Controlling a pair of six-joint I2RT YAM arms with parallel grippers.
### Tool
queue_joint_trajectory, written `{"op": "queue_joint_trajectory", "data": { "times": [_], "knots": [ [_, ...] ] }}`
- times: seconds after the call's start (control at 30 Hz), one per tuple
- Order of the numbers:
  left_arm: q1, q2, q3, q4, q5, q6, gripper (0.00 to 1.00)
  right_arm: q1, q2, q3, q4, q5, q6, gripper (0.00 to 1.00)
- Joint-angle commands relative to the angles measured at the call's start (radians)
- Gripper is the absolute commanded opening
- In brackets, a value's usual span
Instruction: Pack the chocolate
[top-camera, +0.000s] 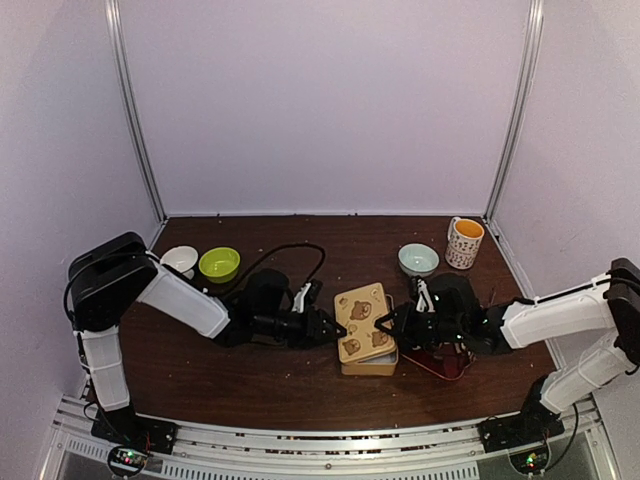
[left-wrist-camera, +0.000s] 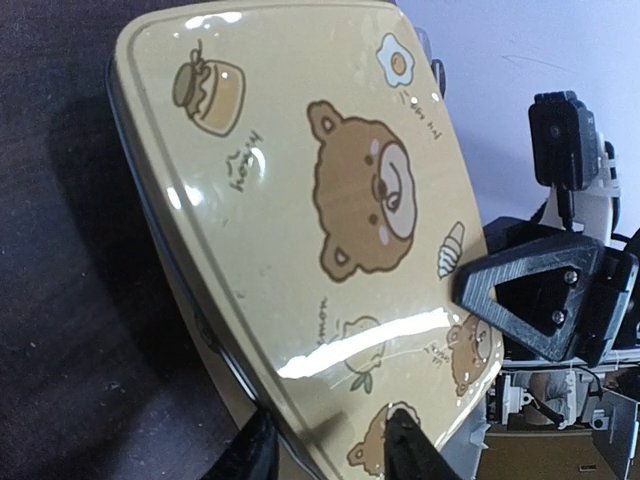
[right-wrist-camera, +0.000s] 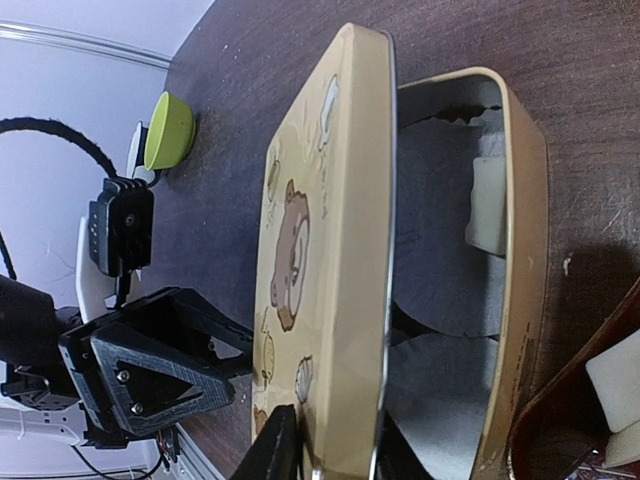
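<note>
- Two tools meet at one lid: the left tool is at its left edge and the right tool at its right edge, facing each other across it.
- The lid is flat and tan, printed with brown bears, a honey jar and a fried egg. It lies tilted over the tin. The side toward the right tool stands clear of the tin's rim, so the inside shows.
- The left tool is part open around the lid's edge, with one of its fingers on the printed face and the other under the edge.
- The right tool's fingers straddle the lid's rim, one on each side. I cannot tell whether they pinch it or stand just off it.
- Of the chocolate, one white cube lies inside the tin, against its wall and among the white paper liners. Another white piece lies in the reddish-brown tray just beside the tin, on the right arm's side.
- The tin stands on the dark wooden counter, midway between the two arms.
- A white bowl and a green bowl sit side by side at the back left.
- A pale blue bowl and a patterned mug with an orange inside sit near each other at the back right. What the bowls hold cannot be made out.
</note>
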Motion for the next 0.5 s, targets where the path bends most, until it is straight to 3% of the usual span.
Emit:
{"op": "queue_joint_trajectory", "data": {
  "times": [0.0, 0.47],
  "knots": [
    [-0.011, 0.011, 0.06, -0.068, -0.011, 0.064, 0.36, 0.001, -0.013, 0.033, -0.145, 0.033, -0.08, 0.22],
    [-0.026, 0.011, 0.142, -0.265, -0.065, 0.163, 0.36, 0.066, -0.026, 0.107, -0.375, 0.137, -0.172, 0.25]
  ]
}}
